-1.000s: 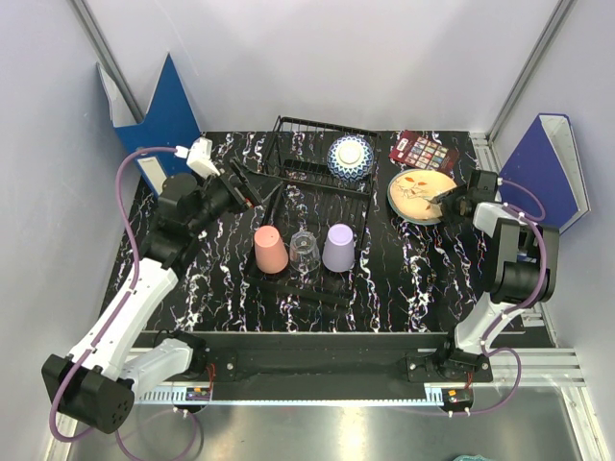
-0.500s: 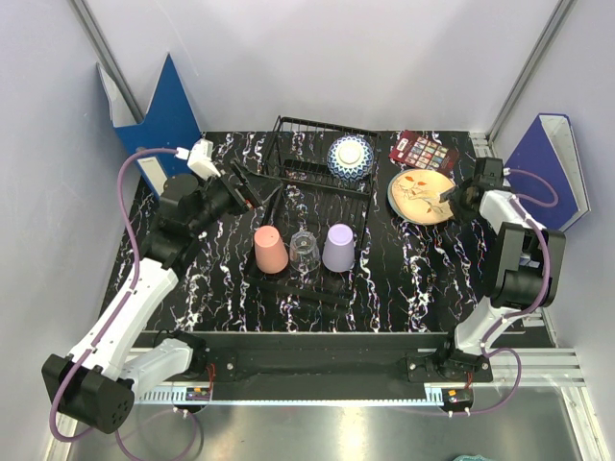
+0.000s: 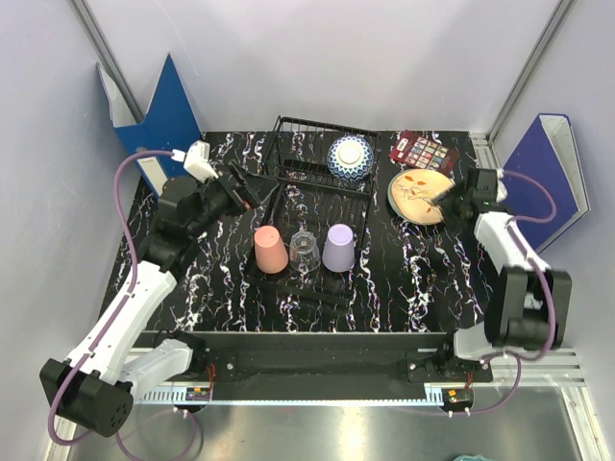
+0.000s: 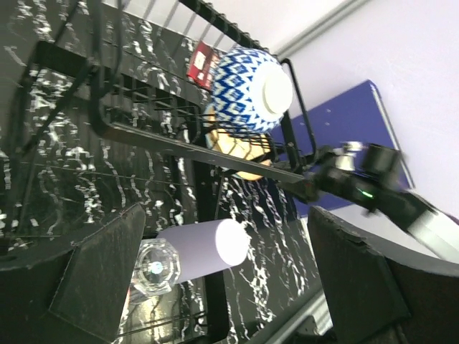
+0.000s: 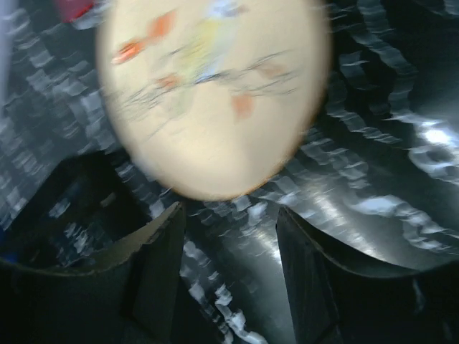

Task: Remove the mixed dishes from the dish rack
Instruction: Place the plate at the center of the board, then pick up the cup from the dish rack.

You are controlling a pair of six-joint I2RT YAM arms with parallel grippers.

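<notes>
The black wire dish rack [image 3: 312, 182] stands mid-table. It holds the blue-and-white bowl [image 3: 350, 156] in its raised back part, and the salmon-pink cup [image 3: 270, 249], clear glass cup [image 3: 305, 250] and lavender cup [image 3: 338, 247] upside down in front. The cream orange-patterned plate [image 3: 420, 195] lies on the table right of the rack. No white plate shows. My left gripper [image 3: 252, 188] is open and empty over the rack's left edge. My right gripper [image 3: 449, 199] is open and empty just off the plate's right rim [image 5: 215, 93]. The left wrist view shows the bowl [image 4: 247, 89], lavender cup [image 4: 204, 247] and glass cup [image 4: 152, 269].
A dark red palette of coloured squares [image 3: 425, 151] lies behind the plate. Blue binders stand at the back left [image 3: 163, 110] and at the right edge [image 3: 548, 163]. Grey walls close in the table on three sides.
My right gripper has drawn back a little from the cream plate, and its arm has swung outward and higher. The plate stays on the table. The left arm has barely moved.
</notes>
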